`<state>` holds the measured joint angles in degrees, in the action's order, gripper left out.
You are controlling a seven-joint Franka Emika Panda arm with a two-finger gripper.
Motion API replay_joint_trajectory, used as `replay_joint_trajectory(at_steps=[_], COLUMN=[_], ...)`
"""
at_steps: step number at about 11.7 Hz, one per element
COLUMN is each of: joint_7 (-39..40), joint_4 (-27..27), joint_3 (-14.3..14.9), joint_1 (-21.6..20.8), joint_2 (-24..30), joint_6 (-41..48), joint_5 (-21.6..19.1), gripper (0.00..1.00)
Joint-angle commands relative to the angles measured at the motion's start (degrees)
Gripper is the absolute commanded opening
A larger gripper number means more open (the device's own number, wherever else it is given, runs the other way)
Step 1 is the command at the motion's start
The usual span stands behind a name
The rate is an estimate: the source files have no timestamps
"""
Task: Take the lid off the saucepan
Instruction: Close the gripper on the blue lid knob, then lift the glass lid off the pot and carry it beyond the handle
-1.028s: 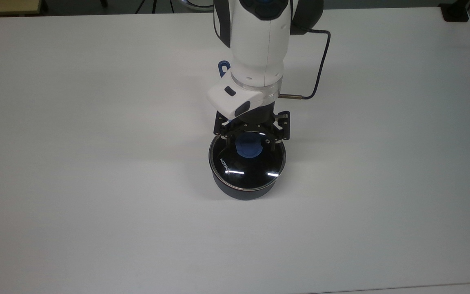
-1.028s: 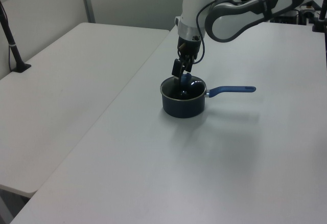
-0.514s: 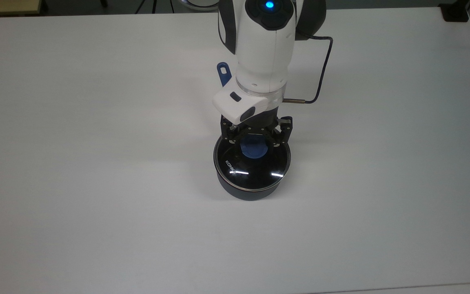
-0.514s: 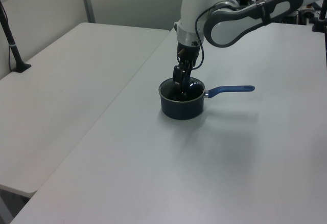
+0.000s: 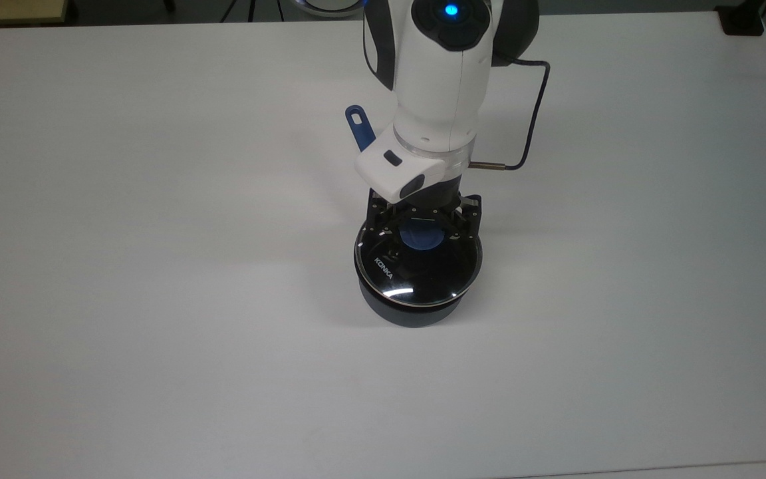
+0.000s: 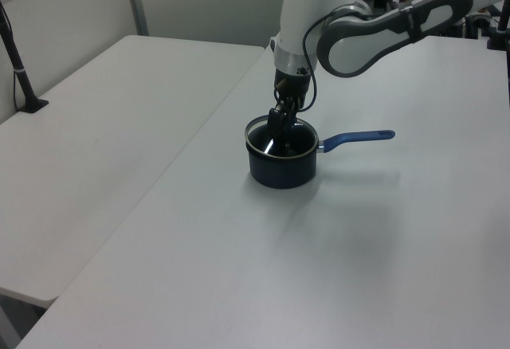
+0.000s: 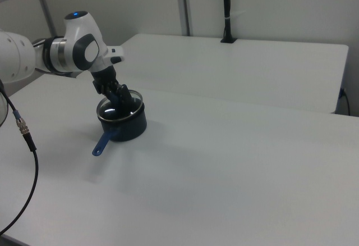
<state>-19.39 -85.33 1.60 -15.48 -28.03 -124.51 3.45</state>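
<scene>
The hand (image 5: 421, 229) is clenched on the blue knob of the lid (image 5: 417, 266), which sits tilted on the saucepan (image 6: 281, 170) mid-bench (image 5: 157, 266). The arm's white wrist (image 5: 439, 86) hides most of the saucepan's handle (image 5: 358, 126) in the top view, and a dark cable (image 5: 529, 120) loops beside it.

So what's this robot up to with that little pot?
The robot arm is taking the glass lid off a small dark saucepan on the white table. Its pincer is closed on the lid's blue knob. In the left view the lid looks tilted, one edge raised above the pot's rim, so it seems to be just coming off. The saucepan's blue handle points back under the arm.
</scene>
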Motion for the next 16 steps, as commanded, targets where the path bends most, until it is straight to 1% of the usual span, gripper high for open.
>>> replay_joint_trajectory(at_steps=[1,3,4,6,8,10,12,15,16], joint_7=[-1.0,0.0,2.0,8.5,16.8,22.5,28.3,36.8,39.8], joint_4=[-0.2,-0.5,-2.0,-2.3,-2.4,-2.5,-6.4,-12.9,-15.3], joint_3=[0.4,0.4,0.4,0.6,0.6,1.0,0.9,0.9,0.4], joint_1=[-0.1,0.7,1.7,4.7,7.8,11.1,14.9,20.3,22.3], joint_2=[3.5,5.3,7.4,10.6,13.2,14.7,17.6,22.0,22.9], joint_6=[-0.5,0.1,1.5,7.9,15.3,18.9,20.1,19.3,18.3], joint_5=[0.6,0.6,0.6,0.6,0.5,0.5,0.5,-0.1,-0.3], gripper=[0.38,0.38,0.38,0.38,0.38,0.38,0.38,0.38,0.38])
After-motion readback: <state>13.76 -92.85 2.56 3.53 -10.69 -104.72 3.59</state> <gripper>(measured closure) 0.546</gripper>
